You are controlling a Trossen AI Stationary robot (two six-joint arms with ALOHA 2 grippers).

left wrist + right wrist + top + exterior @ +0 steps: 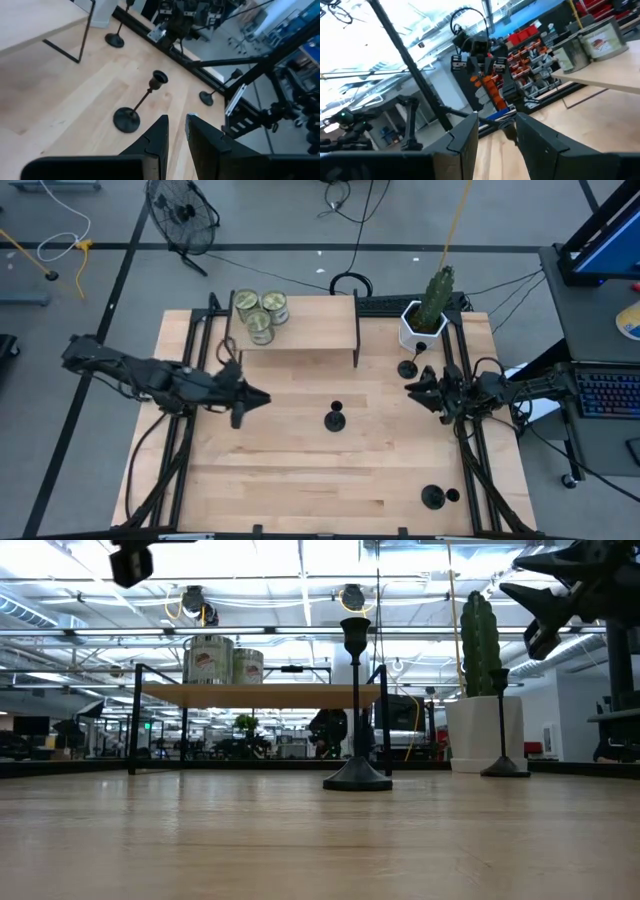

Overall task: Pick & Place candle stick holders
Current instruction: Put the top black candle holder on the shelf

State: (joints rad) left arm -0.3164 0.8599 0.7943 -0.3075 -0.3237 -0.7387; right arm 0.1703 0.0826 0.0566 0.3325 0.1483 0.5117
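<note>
Overhead view of a wooden table (pixel 300 470) with two dark arms. At left, the left gripper (pixel 262 397) hangs above the table, pointing toward the middle; its two fingers (pixel 157 135) stand slightly apart with a narrow gap and nothing between them. Behind it, at the table's far edge, a low wooden shelf (pixel 310 330) on thin black legs carries three metal tins clustered at its left end.

Near the table's centre stands the first candle stick holder (pixel 335 419), upright on its round base, just beyond the left gripper's fingertips and apart from them. To its right, at the far edge, a white pot with a cactus (pixel 428 310) stands beside the shelf. A second candle stick holder (pixel 407 368) stands upright just in front of that pot. The right gripper (pixel 412 389) hovers close beside this holder, raised off the table; its fingers (pixel 465 137) are parted and empty. A third candle stick holder (pixel 433 498) stands at the near right edge, well apart from both grippers.
</note>
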